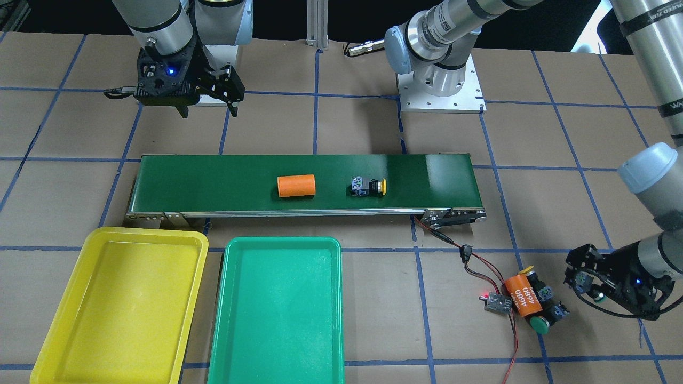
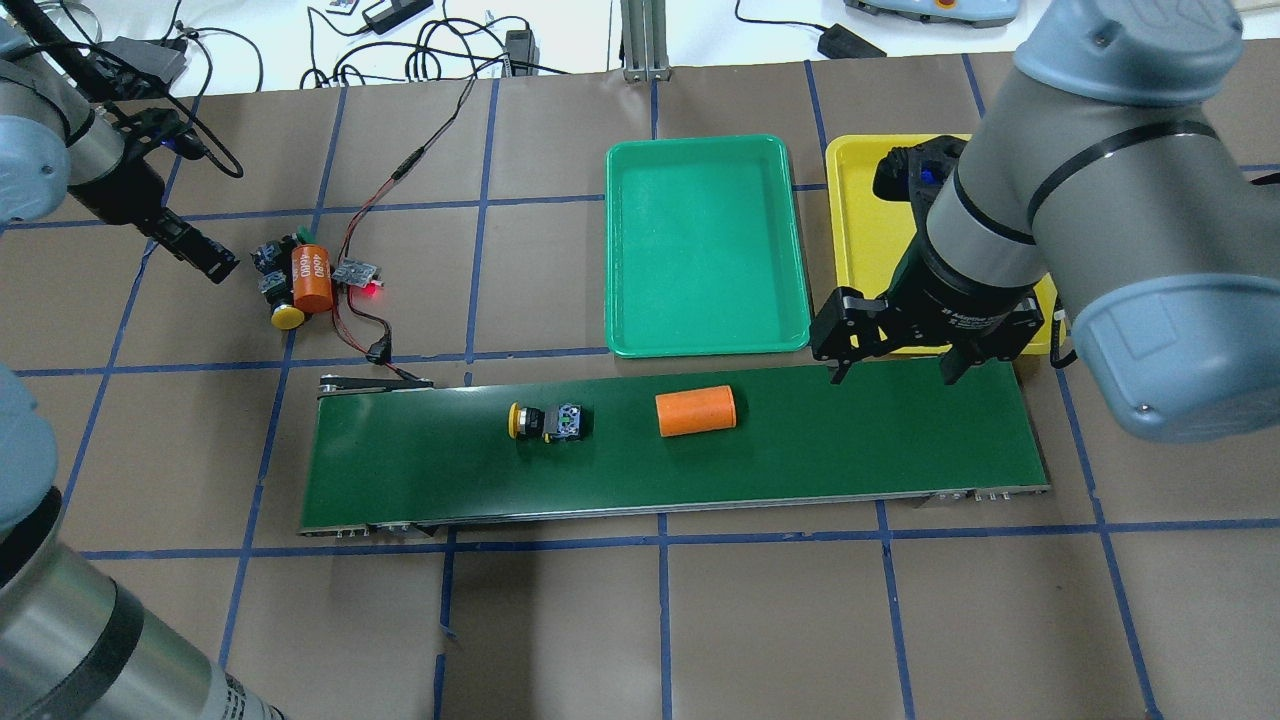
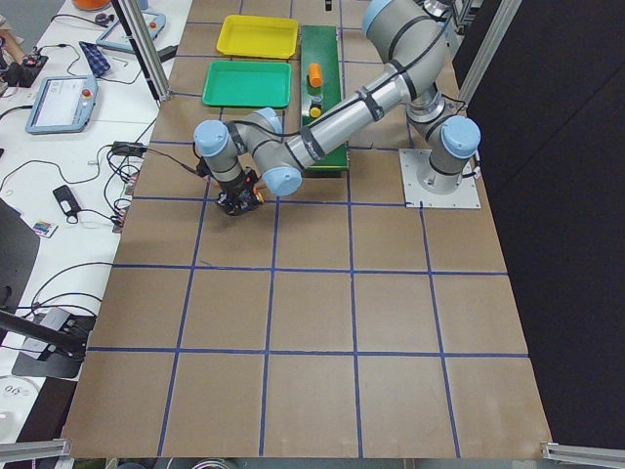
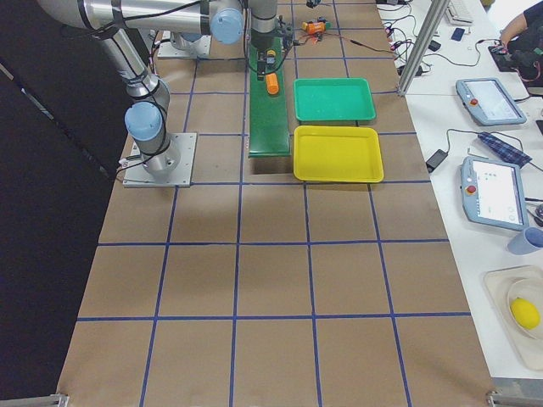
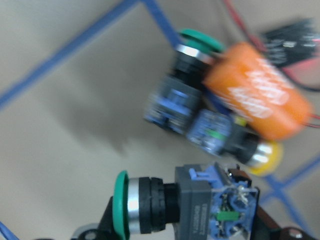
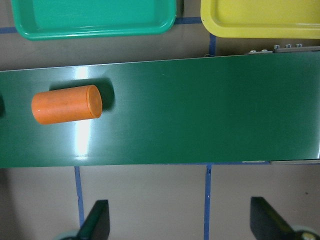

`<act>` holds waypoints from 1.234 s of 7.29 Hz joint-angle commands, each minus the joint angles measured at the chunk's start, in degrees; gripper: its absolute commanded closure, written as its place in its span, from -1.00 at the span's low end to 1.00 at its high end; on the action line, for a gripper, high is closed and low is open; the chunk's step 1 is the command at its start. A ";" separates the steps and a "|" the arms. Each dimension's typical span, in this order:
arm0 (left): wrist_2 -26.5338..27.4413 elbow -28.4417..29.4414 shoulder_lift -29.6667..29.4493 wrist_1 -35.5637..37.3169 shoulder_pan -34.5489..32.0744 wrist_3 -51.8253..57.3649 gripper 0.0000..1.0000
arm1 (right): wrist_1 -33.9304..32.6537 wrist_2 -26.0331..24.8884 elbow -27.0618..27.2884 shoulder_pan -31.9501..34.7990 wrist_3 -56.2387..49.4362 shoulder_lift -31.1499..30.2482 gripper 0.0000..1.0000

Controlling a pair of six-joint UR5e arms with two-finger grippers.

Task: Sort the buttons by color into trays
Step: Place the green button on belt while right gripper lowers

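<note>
Green-capped button (image 5: 185, 207) sits crosswise between the left gripper's (image 5: 187, 226) fingers (image 5: 106, 222). It is clamped end to end, with its cap against one finger and its grey-blue contact block against the other. Both fingers are cut off by the bottom of the left wrist view and show only as dark edges. The background of that view is blurred.

Just beyond the fingertips, on the brown table, is a tight huddle of parts that touch one another. It holds a second green button (image 5: 192, 60), a yellow-capped button (image 5: 250, 147), a labelled orange cylinder (image 5: 257, 97) and a small circuit board (image 5: 295, 40). The cylinder lies beside the yellow-capped button. The board is smeared, and the frame edge cuts it off.

The right gripper (image 6: 182, 222) has its fingers (image 6: 97, 222) spread wide with nothing between them. Only their tips show, at the bottom of the right wrist view. Ahead of them runs the dark-green conveyor belt (image 6: 200, 110). A plain orange cylinder (image 6: 66, 104) lies on it, off to one side of the fingers. Farther along the belt, past that cylinder and well away from these fingers, lies the belt's yellow button (image 2: 545, 421), on its side.

Beyond the belt from the right fingers sit the green tray (image 6: 100, 31) and the yellow tray (image 6: 260, 29), side by side. The top of the wrist view cuts off both, and in the overhead view the right arm covers part of the yellow one.
</note>
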 commanded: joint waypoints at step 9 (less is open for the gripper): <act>-3.33 -33.85 21.87 7.56 -20.94 -57.62 -0.99 | -0.26 -2.11 0.64 -1.47 29.41 -0.73 -1.00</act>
